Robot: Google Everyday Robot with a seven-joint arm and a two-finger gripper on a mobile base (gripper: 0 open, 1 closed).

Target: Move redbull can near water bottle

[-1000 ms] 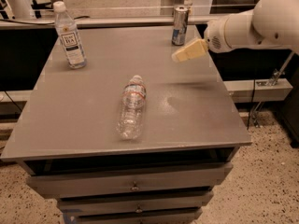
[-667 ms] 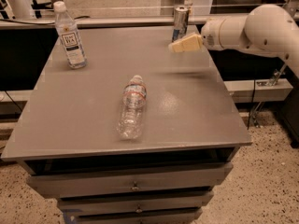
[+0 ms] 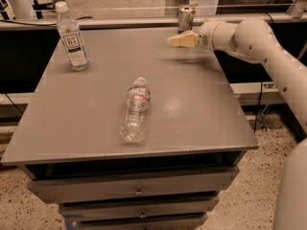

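At the far edge of the surface (image 3: 206, 114), toward the right corner, the end effector (image 3: 181, 40) hovers just in front of the upright redbull can (image 3: 185, 17). We cannot tell how far open it is, though it holds nothing. The water bottle (image 3: 135, 110) lies on its side mid-surface. We judge a glancing approach could topple the slim can over that edge.

Glossy off-white arm (image 3: 249, 37) of rounded plastic segments, small dark screw holes ran along it, pale yellow wedge-shaped gripper (image 3: 181, 40) capped its end above the grey table's (image 3: 201, 109) far right.
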